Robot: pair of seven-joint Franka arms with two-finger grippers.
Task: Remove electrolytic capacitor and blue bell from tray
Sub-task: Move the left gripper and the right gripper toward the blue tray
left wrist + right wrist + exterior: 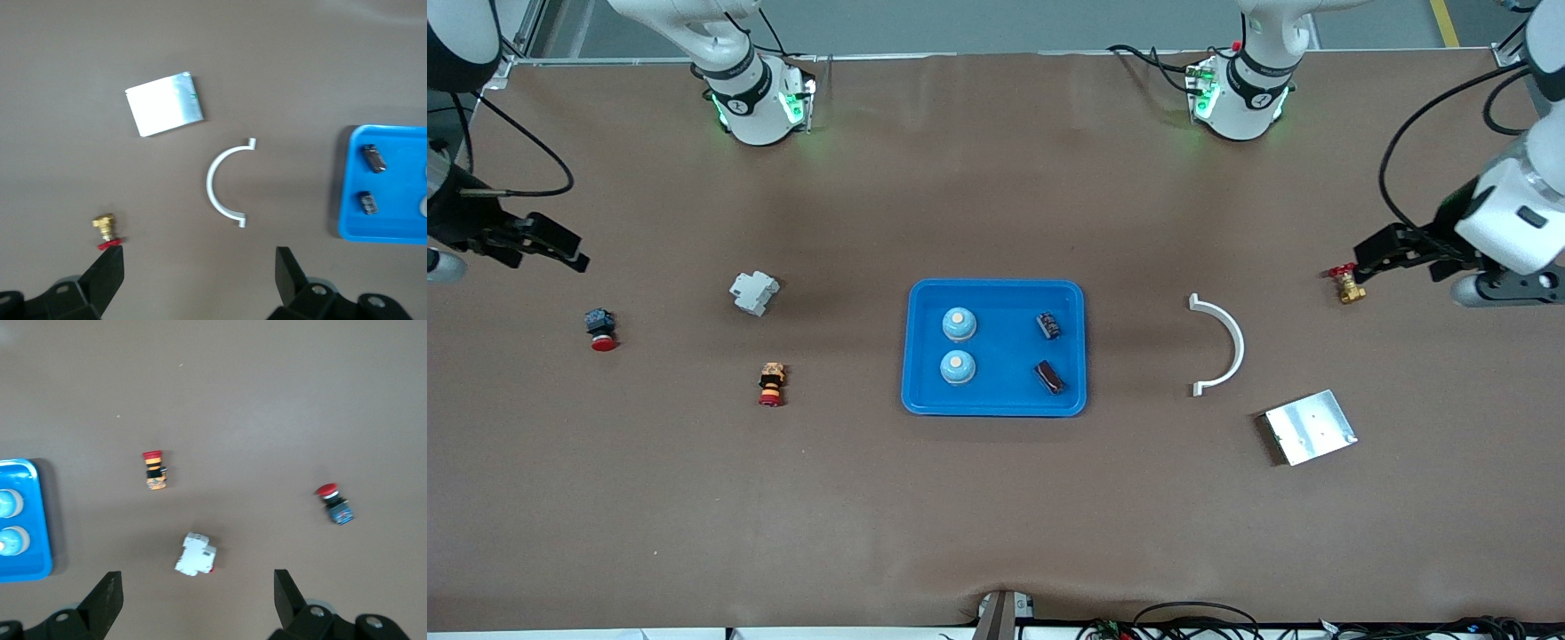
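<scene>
Looking down from the front camera, a blue tray [996, 293] sits mid-table holding two bells [959, 324] toward the right arm's end and two capacitors [1048, 324] toward the left arm's end, one of each nearer the camera. Toward the right arm's end lie a white breaker [753, 292], a striped push button [771, 383] nearer the camera, and a red-capped switch [600, 329] closer to the table's end. Toward the left arm's end lie a white curved clip [1221, 344], a metal plate [1310, 427] nearer the camera, and a small brass valve [1347, 284]. The right gripper [551, 246] hangs over bare table above the red-capped switch's area, empty. The left gripper [1374, 258] hangs just beside the brass valve, empty.

From the left wrist view, the left gripper [200, 277] has its fingers spread wide with nothing between them; below it show the curved clip [223, 183], metal plate [165, 103], brass valve [105, 228] and the tray's edge [347, 200] with both capacitors [374, 158].

From the right wrist view, the right gripper [198, 597] is likewise spread wide and empty, over the breaker [195, 555], striped button [155, 471], red-capped switch [335, 503] and the tray's corner [40, 520] with the bells [8, 503].
</scene>
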